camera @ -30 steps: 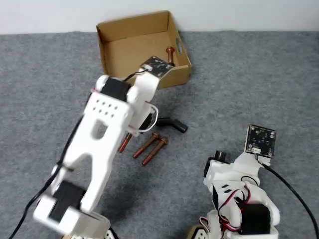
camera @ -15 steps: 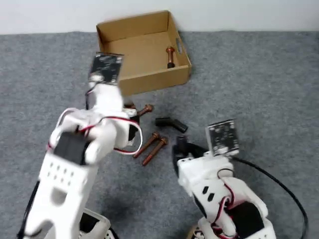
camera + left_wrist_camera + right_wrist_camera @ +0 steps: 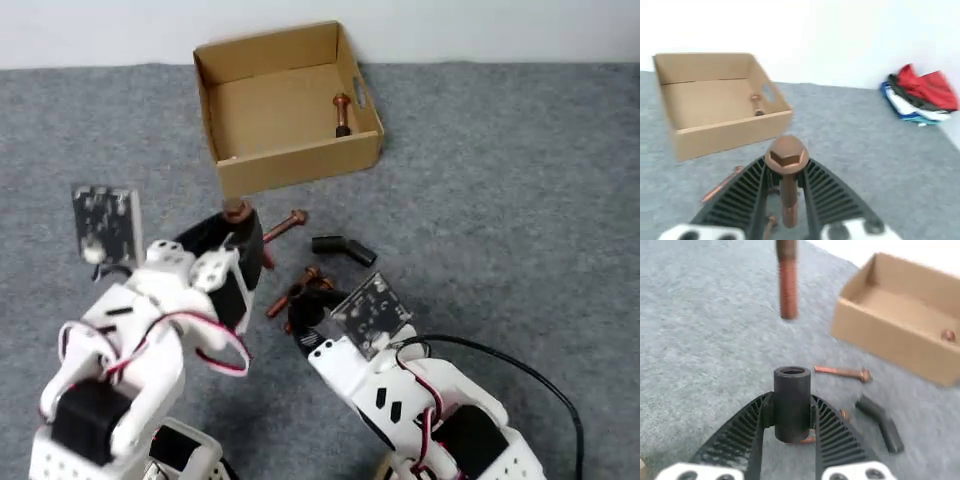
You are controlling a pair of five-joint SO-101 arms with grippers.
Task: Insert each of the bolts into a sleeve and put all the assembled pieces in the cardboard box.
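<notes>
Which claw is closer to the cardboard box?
Left. The left claw, holding a bolt, is close to the box's near wall; the right claw, holding a sleeve, sits farther back.

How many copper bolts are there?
5 copper bolts: one in the brown cardboard box, one in the left end effector, one lying beside it, two partly hidden by the right end effector.
</notes>
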